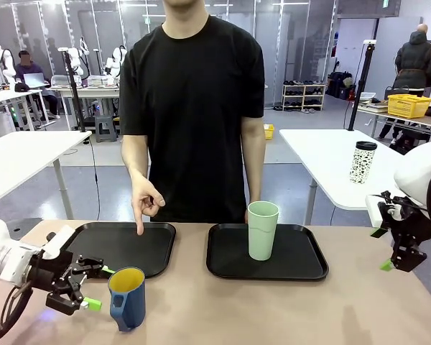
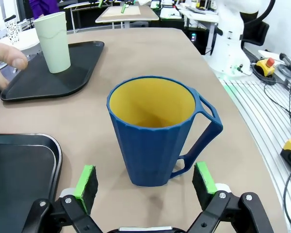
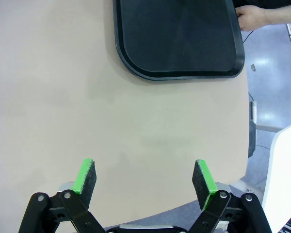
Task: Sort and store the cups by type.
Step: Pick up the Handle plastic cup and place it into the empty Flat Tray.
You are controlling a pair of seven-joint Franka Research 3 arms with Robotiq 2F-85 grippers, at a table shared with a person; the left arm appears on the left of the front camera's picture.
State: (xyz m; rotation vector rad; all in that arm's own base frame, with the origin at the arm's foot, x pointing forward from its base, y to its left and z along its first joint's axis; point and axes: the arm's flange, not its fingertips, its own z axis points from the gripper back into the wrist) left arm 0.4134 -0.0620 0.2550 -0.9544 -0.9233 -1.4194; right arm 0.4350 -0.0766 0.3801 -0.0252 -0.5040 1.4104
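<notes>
The left gripper (image 1: 100, 287), jaws spread, faces the dark-blue mug (image 1: 127, 298) by the table's (image 1: 223, 309) near edge; the right gripper's (image 3: 144, 177) jaws gape too.

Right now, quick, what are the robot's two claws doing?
Left gripper: open, empty, aimed at the blue mug.
Right gripper: open, empty, over the table.

Left tray (image 1: 122, 253) and right tray (image 1: 302, 255) rest on tan table (image 1: 273, 310).
</notes>
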